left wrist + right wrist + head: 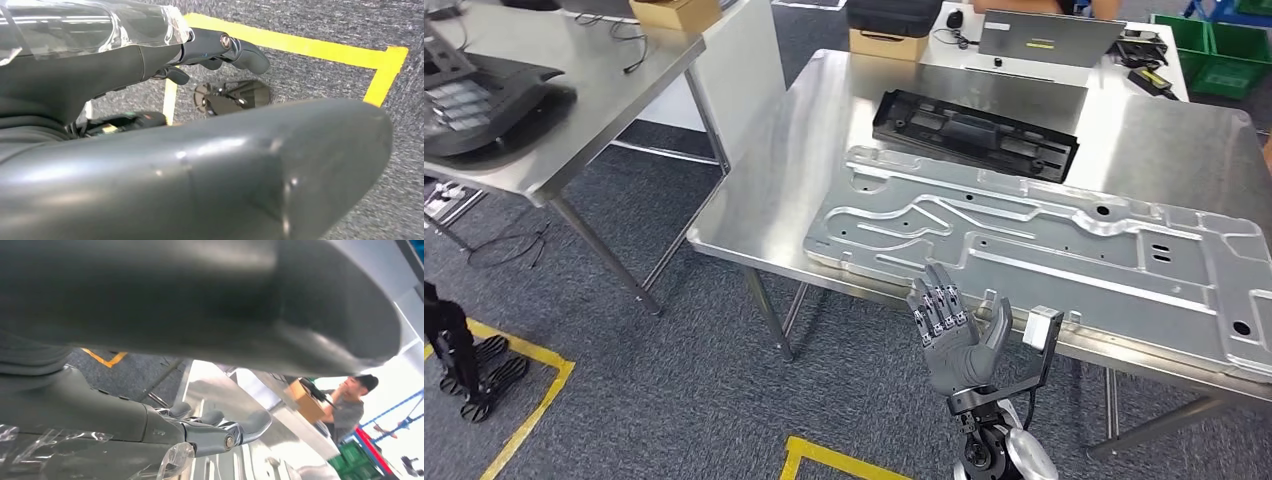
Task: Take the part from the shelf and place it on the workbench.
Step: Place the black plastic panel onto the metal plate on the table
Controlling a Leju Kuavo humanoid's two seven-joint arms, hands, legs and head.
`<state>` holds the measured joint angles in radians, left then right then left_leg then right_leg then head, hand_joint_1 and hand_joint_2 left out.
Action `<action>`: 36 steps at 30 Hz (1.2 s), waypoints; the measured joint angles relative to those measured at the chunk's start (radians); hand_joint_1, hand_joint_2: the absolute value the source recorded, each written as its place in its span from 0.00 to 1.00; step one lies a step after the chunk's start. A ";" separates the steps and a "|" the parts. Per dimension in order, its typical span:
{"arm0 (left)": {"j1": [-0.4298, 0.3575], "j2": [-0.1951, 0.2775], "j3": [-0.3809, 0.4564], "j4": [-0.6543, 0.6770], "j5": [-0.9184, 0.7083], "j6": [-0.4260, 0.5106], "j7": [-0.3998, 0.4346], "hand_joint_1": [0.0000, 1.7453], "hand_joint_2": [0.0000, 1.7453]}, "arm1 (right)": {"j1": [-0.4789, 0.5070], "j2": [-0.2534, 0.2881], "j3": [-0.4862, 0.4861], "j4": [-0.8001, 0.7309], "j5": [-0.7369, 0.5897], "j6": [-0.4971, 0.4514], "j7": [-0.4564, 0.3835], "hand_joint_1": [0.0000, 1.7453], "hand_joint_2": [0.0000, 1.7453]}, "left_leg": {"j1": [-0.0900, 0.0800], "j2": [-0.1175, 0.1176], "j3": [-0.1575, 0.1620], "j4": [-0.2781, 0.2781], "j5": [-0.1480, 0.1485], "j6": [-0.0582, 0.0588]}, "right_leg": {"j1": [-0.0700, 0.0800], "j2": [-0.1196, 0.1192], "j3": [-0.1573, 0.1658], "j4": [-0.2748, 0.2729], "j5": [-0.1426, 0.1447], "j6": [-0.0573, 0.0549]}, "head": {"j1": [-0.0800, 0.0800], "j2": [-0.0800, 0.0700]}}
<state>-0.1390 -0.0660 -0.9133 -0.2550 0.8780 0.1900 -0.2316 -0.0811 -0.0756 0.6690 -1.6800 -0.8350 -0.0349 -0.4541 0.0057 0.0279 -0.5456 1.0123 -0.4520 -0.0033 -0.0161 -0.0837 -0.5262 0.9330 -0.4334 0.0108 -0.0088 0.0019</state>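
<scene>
the large silver part lies flat on the steel bench, just in front of a black tray. the right hand is raised at the bench's near edge, fingers spread, holding nothing. the left hand hangs over grey carpet with yellow tape, fingers slightly curled, empty.
</scene>
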 joint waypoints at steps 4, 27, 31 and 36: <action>-0.005 0.000 0.000 0.000 -0.004 0.000 0.000 0.00 0.00 | -0.002 0.002 0.001 0.000 0.005 0.000 0.000 0.00 0.00 | -0.014 0.023 0.039 -0.102 0.030 0.028 | 0.002 -0.029 0.003 -0.004 0.004 0.021 | -0.002 0.000; 0.000 0.000 -0.004 0.001 -0.006 0.013 0.018 0.00 0.00 | -0.004 -0.005 0.003 0.005 -0.015 0.010 0.003 0.00 0.00 | 0.014 -0.042 -0.162 0.238 -0.080 -0.005 | -0.016 0.045 0.027 -0.025 -0.003 0.003 | 0.012 0.000; 0.001 0.000 -0.005 0.000 -0.013 0.013 0.019 0.00 0.00 | -0.005 -0.005 0.003 0.008 -0.015 0.010 0.003 0.00 0.00 | 0.028 0.007 -0.042 0.017 0.024 -0.023 | -0.023 -0.004 0.035 -0.024 -0.009 0.025 | 0.010 0.000; -0.003 -0.002 -0.008 0.000 -0.020 0.014 0.021 0.00 0.00 | -0.010 -0.005 0.004 0.009 -0.015 0.014 0.003 0.00 0.00 | 0.016 0.018 0.000 -0.087 0.056 0.014 | -0.021 -0.043 0.042 -0.027 -0.013 0.066 | 0.014 0.000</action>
<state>-0.1425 -0.0678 -0.9211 -0.2548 0.8578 0.2041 -0.2110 -0.0911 -0.0805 0.6725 -1.6713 -0.8501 -0.0214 -0.4510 0.0218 0.0456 -0.5454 0.9252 -0.3958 0.0109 -0.0375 -0.1269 -0.4838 0.9064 -0.4467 0.0769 0.0053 0.0019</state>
